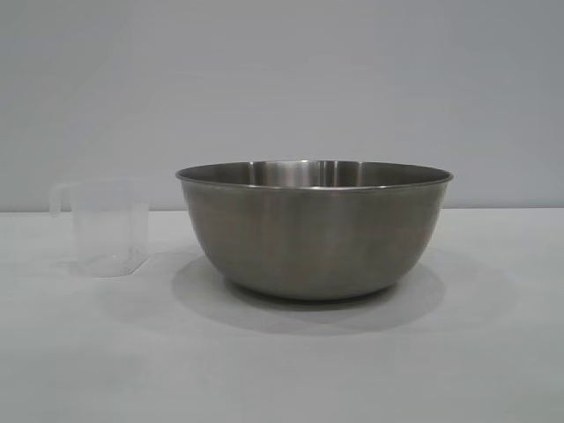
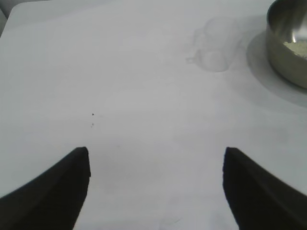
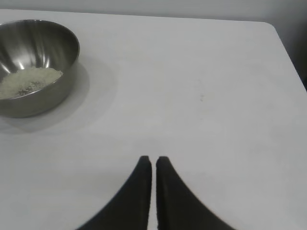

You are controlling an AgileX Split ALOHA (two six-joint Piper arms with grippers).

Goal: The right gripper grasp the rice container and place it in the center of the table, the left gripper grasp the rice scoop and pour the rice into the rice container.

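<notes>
With rice (image 3: pixel 29 81) already in the rice container (image 1: pixel 313 231), the wide-open left gripper (image 2: pixel 156 184) is nearer the upright rice scoop (image 2: pixel 218 45), while the right gripper (image 3: pixel 154 165) is pinched closed.

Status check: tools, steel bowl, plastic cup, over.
Left tool open, clear of everything. Right tool shut, empty. Rice in round steel bowl; clear plastic cup upright beside it. Nothing in the way.

Rice container (image 1: pixel 314 231) sits upright on the table (image 1: pixel 282 361), near the middle, rolled rim level, inner far wall catching light. Rice scoop (image 1: pixel 104 229) stands upright to its left, just beside it but apart, loop handle pointing away from the bowl. Contents of both not visible from this level angle.
</notes>
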